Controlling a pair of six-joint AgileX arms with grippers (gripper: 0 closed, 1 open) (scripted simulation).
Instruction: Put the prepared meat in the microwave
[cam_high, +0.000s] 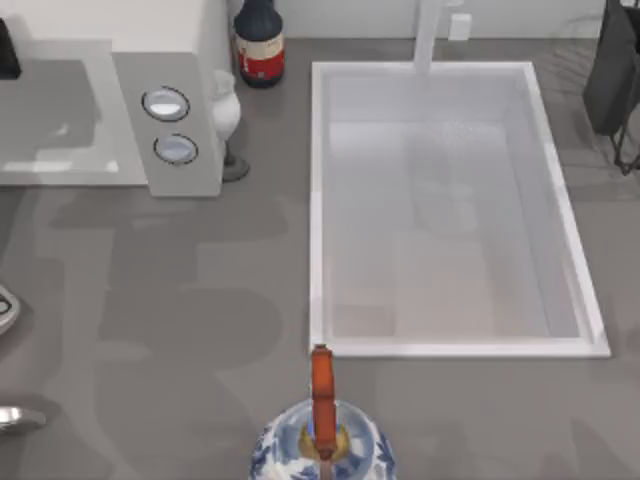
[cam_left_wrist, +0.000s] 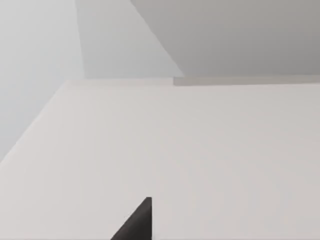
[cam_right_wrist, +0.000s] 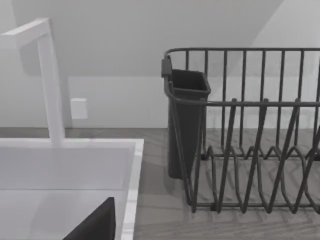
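Dark tip of the left claw (cam_left_wrist: 136, 225) hangs over a pale flat surface that meets a light wall; whether this claw is wide or narrow cannot be told. A dark tip of the right claw (cam_right_wrist: 95, 224) sits above the white sink (cam_right_wrist: 131, 175) close to its rim, and its spread likewise cannot be told. Beyond that rim stand the white faucet (cam_right_wrist: 50, 85) and, on the counter just beside the sink, a black wire dish rack (cam_right_wrist: 250, 150) with a dark cutlery holder (cam_right_wrist: 186, 125) at its corner.

From above, the microwave (cam_high: 170, 125) occupies the far left corner of the counter (cam_high: 200, 300), its grey panel with two dials turned toward the sink. A white vase (cam_high: 226, 110) stands just beside the panel, and a dark bottle (cam_high: 259, 45) sits at the far edge between microwave and sink. The kettle (cam_high: 322, 445) stands at the near edge, its red handle reaching close to the sink's near rim. Bare counter lies between microwave, sink and kettle.
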